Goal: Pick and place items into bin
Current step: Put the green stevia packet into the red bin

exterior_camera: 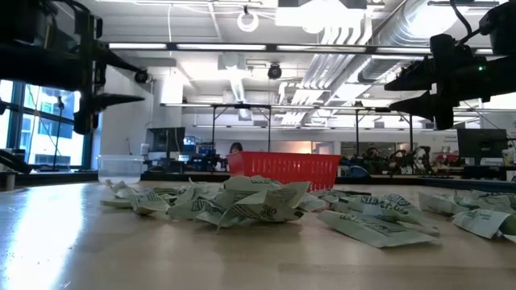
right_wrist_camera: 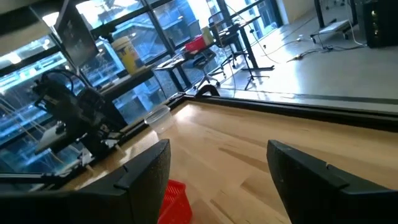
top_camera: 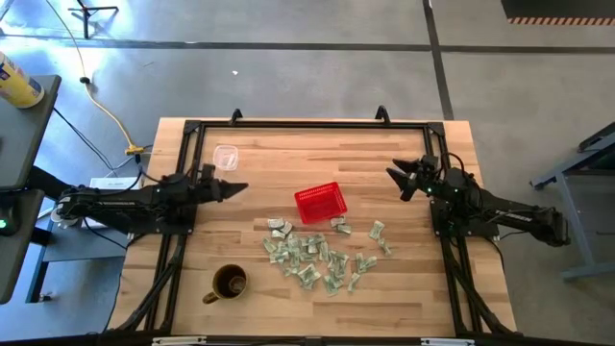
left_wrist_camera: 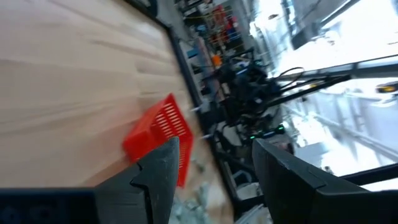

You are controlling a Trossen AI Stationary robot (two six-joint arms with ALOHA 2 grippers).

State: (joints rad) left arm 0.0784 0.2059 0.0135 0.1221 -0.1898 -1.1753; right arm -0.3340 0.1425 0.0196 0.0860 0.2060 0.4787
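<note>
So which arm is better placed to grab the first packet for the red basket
Probably the right: its open gripper hangs nearer the packets beside the basket; the left gripper hangs farther away.

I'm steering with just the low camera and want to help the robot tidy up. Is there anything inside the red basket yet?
Observer: From above, the red basket looks empty; the packets lie on the table beside it.
Operator: Is there a mug anywhere?
Observer: Yes, a brown mug stands near the table's front edge, on the left arm's side.
Operator: Are the pincers holding anything?
Observer: No. The left pincer and the right pincer are both open and empty, on either side of the basket.
</note>
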